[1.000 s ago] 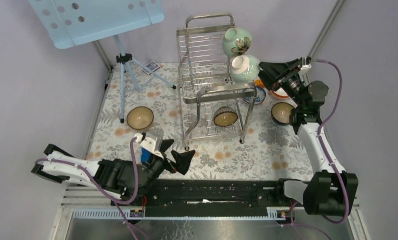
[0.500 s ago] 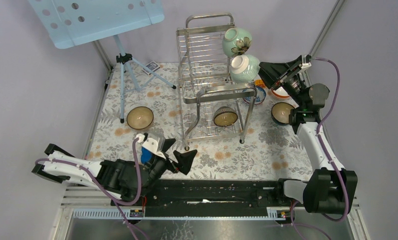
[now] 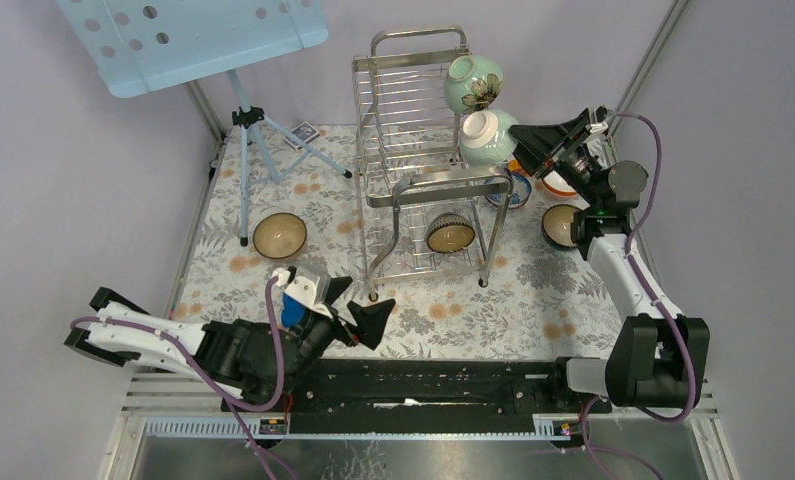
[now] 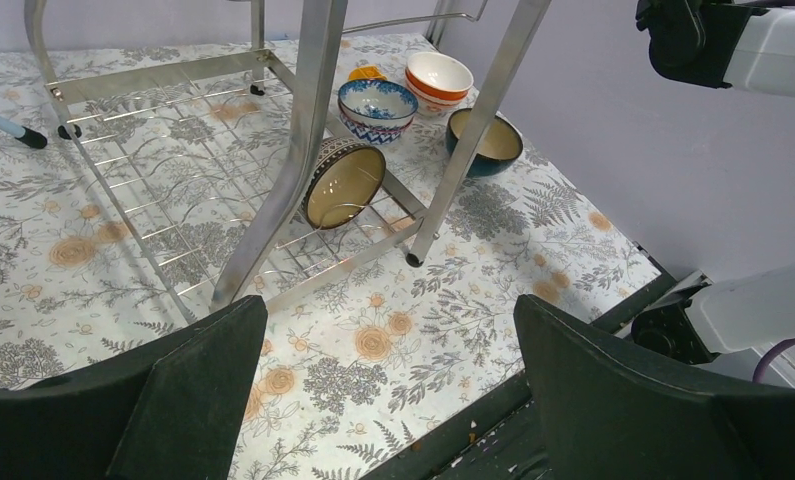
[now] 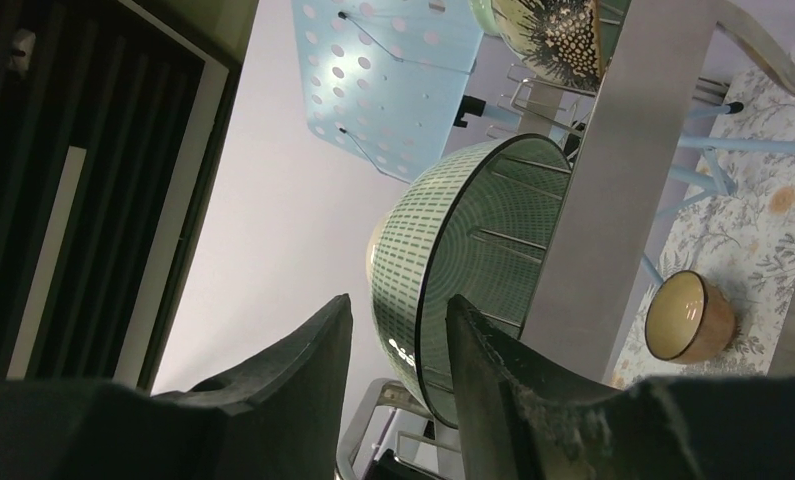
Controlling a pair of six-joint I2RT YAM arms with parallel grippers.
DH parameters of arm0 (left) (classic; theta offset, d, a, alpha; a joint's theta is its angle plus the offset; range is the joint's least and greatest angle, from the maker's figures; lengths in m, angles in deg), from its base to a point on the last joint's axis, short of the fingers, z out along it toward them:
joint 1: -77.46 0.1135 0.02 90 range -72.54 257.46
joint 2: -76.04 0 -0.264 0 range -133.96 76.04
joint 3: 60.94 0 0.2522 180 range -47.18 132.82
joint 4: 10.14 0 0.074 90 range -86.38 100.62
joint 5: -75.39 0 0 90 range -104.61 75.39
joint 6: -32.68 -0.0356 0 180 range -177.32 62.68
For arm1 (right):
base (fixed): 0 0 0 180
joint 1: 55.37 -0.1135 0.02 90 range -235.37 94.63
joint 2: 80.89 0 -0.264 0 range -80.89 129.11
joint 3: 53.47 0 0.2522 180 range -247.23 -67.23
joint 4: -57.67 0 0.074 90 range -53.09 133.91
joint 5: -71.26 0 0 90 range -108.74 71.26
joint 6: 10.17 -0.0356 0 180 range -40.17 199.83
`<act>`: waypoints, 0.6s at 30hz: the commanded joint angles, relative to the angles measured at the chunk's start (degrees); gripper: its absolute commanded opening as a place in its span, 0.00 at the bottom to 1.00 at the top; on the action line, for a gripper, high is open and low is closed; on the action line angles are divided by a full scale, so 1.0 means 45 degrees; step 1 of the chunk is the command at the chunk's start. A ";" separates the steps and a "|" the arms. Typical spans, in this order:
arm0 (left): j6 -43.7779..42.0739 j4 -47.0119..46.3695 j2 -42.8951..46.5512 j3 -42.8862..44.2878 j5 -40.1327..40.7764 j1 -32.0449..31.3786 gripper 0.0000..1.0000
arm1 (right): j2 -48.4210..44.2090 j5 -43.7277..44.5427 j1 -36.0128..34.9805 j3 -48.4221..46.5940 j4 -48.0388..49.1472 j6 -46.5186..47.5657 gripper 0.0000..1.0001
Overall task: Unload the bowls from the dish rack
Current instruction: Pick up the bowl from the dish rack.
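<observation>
Dish rack (image 3: 413, 150), a two-tier steel wire frame, is standing mid-table on the floral cloth (image 3: 533, 300), toward the far wall. Left of it, a pale blue perforated stand (image 3: 193, 40) is sitting on its tripod (image 3: 253, 140).

The right gripper (image 3: 525, 150) is reaching in at the rack's right side, level with the top tier. In the right wrist view its fingers (image 5: 303, 370) are standing at a middling gap on either side of the rim of the nearer pale green bowl (image 5: 453, 290). Whether they are pinching it I cannot tell. The left gripper (image 3: 358, 308) is hovering well up near the table's front edge, in front of the rack, with its jaws spread wide and nothing between them.

Two bowls are perching on edge at the top tier's right side: the flowered pale green bowl (image 3: 473, 82) farther back and the nearer pale green bowl in front of it. A striped bowl (image 3: 450, 233) with a cream inside is leaning on edge on the bottom tier.

Off the rack, a brown bowl (image 3: 279, 236) is sitting upright on the cloth to the left. To the right, a blue-and-white bowl (image 4: 377, 108), an orange-and-white bowl (image 4: 438, 77) and a dark teal bowl (image 4: 484, 141) are sitting upright close together.
</observation>
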 commanded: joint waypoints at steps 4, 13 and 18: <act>-0.0327 -0.0727 0.0168 -0.0165 0.0426 0.0027 0.99 | 0.0488 -0.0420 -0.0306 -0.0858 0.1992 -0.0809 0.40; -0.0515 -0.0945 0.0202 -0.0300 0.0506 0.0027 0.99 | 0.0981 -0.0529 -0.0591 -0.1023 0.3153 -0.1700 0.24; -0.0638 -0.1096 0.0202 -0.0343 0.0545 0.0027 0.99 | 0.1293 -0.0402 -0.0799 -0.1279 0.3871 -0.2301 0.02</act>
